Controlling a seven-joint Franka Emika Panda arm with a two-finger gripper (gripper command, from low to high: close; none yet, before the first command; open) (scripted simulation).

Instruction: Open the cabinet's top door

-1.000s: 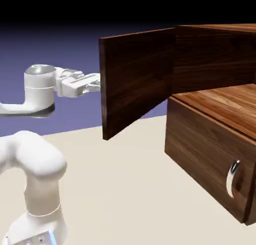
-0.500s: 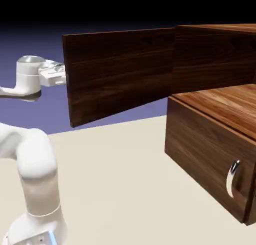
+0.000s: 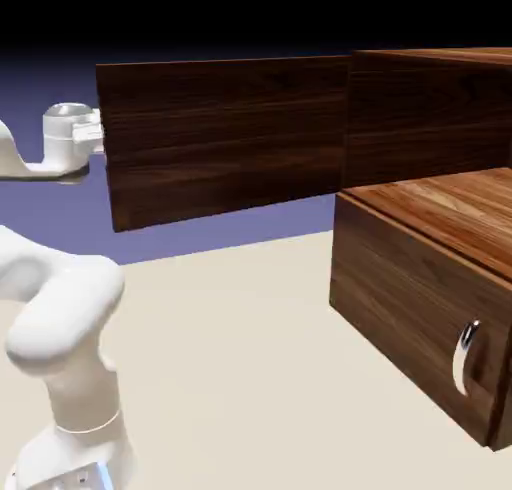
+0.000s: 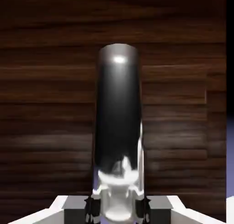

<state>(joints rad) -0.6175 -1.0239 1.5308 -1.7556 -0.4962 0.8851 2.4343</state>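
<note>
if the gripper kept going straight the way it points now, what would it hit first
Most likely the top door, just beyond the handle its fingers grip; the remaining gap is hard to judge.

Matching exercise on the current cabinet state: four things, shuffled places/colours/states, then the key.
Things:
1. top door
2. top door's handle
3. lower panel
4. table

Places, colours, states:
A. pale beige
B. closed
C. between the jaws
D. swung open

Pairs: 1-D, 2-C, 3-B, 4-A
</note>
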